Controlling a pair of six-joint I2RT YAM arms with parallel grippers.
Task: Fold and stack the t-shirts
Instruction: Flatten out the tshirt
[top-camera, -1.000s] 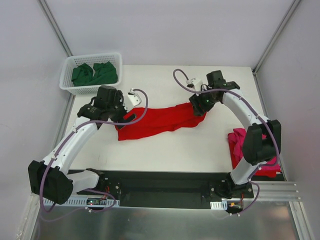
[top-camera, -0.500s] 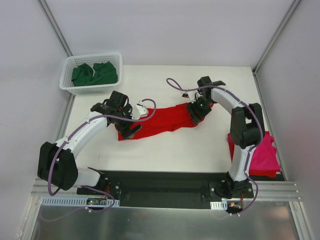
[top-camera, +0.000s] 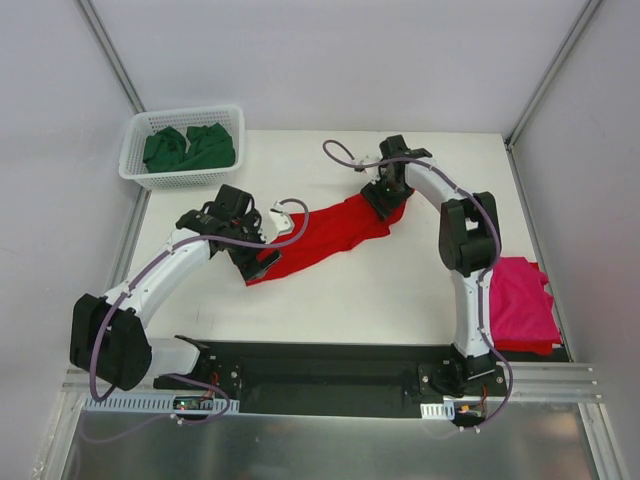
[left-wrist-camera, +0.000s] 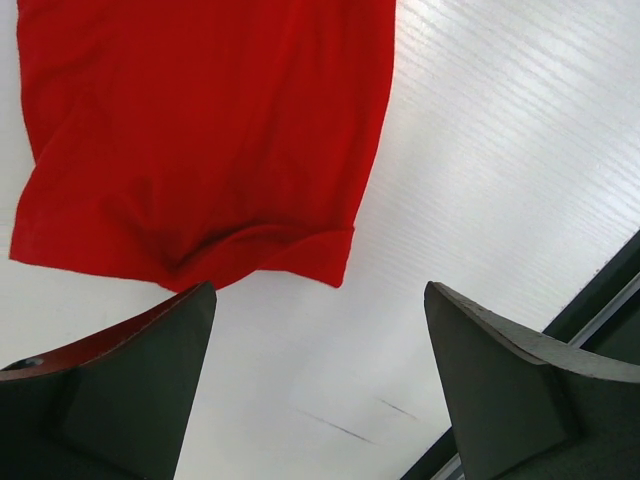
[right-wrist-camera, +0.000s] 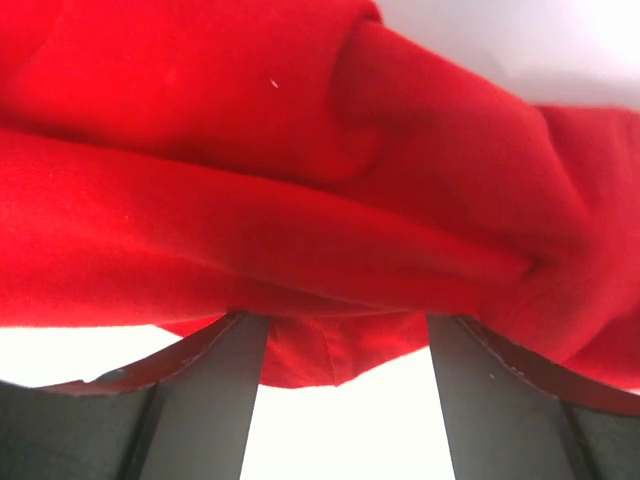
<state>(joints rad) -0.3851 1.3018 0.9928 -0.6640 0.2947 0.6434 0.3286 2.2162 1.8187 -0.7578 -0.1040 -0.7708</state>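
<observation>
basket: white lattice, at the table's far-left corner, well apart from the left claw
table: white, ribbed, bare beneath that claw
base plate: black, behind the claw

Red shirt: bright red, unfolded, lying mid-desk as a long crumpled band that runs diagonally from near left to far right. The left wrist view shows its near end flat on the desk, with one hemmed corner curled under. The right wrist view shows its far end bunched into thick rolled folds.

Pink shirt: magenta, folded into a rough rectangle at the desk's near right edge, well apart from the red shirt.

Green shirts: dark green, crumpled together inside the basket at the far left corner.
</observation>
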